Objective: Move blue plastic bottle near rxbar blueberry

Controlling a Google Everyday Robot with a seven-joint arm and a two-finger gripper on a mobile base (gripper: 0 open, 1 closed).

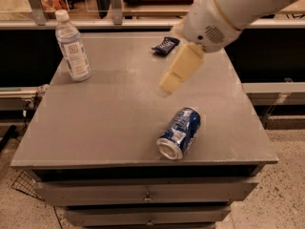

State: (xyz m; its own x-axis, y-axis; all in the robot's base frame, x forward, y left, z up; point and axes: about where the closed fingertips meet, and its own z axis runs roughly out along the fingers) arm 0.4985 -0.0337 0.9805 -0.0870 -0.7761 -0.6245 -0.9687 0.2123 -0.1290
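The blue plastic bottle (72, 49), clear with a white cap and a pale label, stands upright at the table's far left corner. The rxbar blueberry (166, 45), a small flat dark navy wrapper, lies at the far edge, right of centre. My gripper (167, 84) hangs from the white arm (224, 13) over the middle of the table, pointing down and to the left. It is just in front of the bar, far to the right of the bottle, and holds nothing that I can see.
A dented blue soda can (179, 132) lies on its side near the front edge of the grey table (105, 113). Drawers sit below the top. A railing and shelving run behind the table.
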